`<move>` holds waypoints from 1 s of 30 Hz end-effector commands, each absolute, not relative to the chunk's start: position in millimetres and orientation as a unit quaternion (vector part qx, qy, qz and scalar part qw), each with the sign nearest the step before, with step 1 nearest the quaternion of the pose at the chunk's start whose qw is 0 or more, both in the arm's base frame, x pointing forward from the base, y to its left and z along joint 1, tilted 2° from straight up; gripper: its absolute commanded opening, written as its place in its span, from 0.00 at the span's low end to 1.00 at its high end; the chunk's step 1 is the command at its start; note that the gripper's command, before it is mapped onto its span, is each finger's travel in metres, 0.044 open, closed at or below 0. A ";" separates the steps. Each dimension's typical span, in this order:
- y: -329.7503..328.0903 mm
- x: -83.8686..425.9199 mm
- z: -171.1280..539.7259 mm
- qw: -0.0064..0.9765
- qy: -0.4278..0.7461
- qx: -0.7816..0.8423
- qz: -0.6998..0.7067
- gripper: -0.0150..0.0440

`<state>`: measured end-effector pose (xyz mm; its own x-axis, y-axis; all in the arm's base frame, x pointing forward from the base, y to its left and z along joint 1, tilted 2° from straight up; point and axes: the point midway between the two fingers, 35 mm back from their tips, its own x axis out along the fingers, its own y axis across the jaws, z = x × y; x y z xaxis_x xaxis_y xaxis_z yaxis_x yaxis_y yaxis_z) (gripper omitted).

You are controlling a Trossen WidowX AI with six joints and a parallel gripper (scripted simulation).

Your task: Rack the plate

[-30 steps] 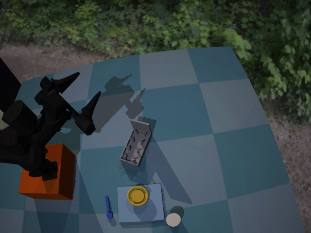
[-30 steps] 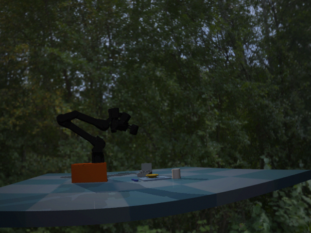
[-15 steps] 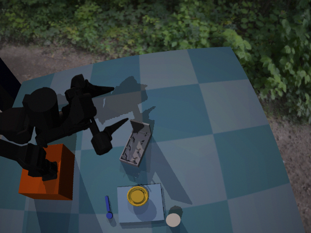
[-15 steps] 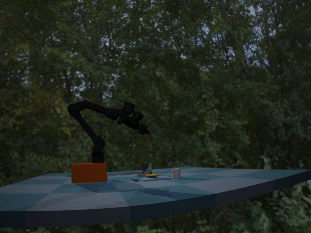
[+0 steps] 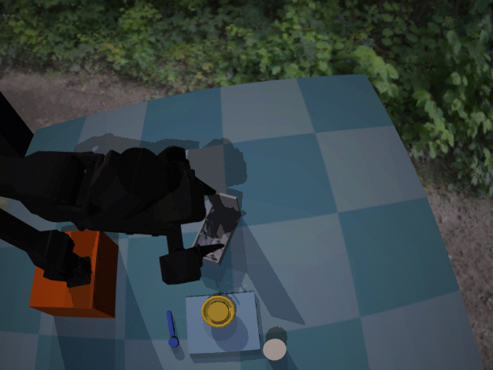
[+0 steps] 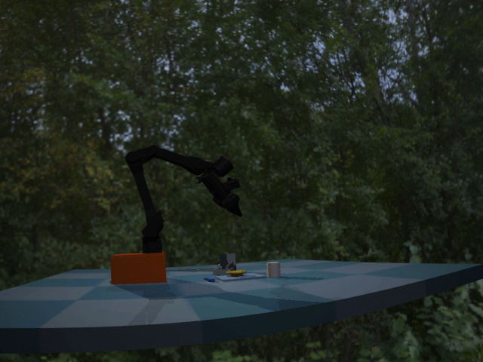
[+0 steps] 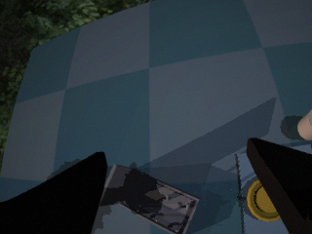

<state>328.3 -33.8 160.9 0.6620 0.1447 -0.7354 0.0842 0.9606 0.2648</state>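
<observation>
Nearest us, our black two-fingered gripper hangs over the grey rectangular dish rack, fingers wide apart, holding nothing. Beyond, the round yellow plate, smooth and raised-rimmed, lies flat on a pale-blue rectangular slab. We judge we're approaching for the pick; next we must move across, descend and straddle its rim.

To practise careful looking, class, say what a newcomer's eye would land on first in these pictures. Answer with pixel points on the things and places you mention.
Probably the bright orange block (image 5: 105, 274) (image 6: 138, 268) under the black arm's foot comes first. Next would be the yellow plate (image 5: 218, 311) (image 6: 235, 272) (image 7: 259, 213), resting on a pale blue board (image 5: 223, 343). The arm's dark open tool (image 5: 219, 219) (image 6: 240, 215) (image 7: 177, 154) also stands out, hanging above the table near the grey rack (image 5: 229, 234) (image 6: 227, 262) (image 7: 189, 214).
</observation>
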 end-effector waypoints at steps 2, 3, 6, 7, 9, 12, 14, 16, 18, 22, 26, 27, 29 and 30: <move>-55.2 327.3 146.1 0.870 0.478 0.118 -0.014 0.93; -59.3 326.7 143.5 0.863 0.492 0.114 -0.019 0.93; -71.6 324.0 136.1 0.840 0.532 0.102 -0.033 0.93; -75.7 322.9 133.7 0.831 0.546 0.098 -0.036 0.93; -83.3 320.3 129.4 0.815 0.572 0.090 -0.043 0.93; -94.1 315.8 123.6 0.788 0.608 0.078 -0.049 0.93; -101.1 312.3 120.2 0.770 0.632 0.071 -0.052 0.93; -108.0 308.5 117.2 0.750 0.656 0.064 -0.053 0.93; -114.8 304.4 114.5 0.730 0.679 0.056 -0.053 0.93; -122.7 299.1 111.8 0.704 0.706 0.048 -0.052 0.93; -122.7 299.5 109.1 0.704 0.706 0.048 -0.052 0.93; -122.7 300.5 100.9 0.704 0.706 0.048 -0.052 0.93; -122.0 302.4 70.5 0.704 0.706 0.048 -0.052 0.93; -121.0 302.1 53.7 0.704 0.706 0.048 -0.052 0.93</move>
<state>307.4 -124.1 95.4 0.0390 -0.0173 -0.9991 0.1470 0.9891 -0.0113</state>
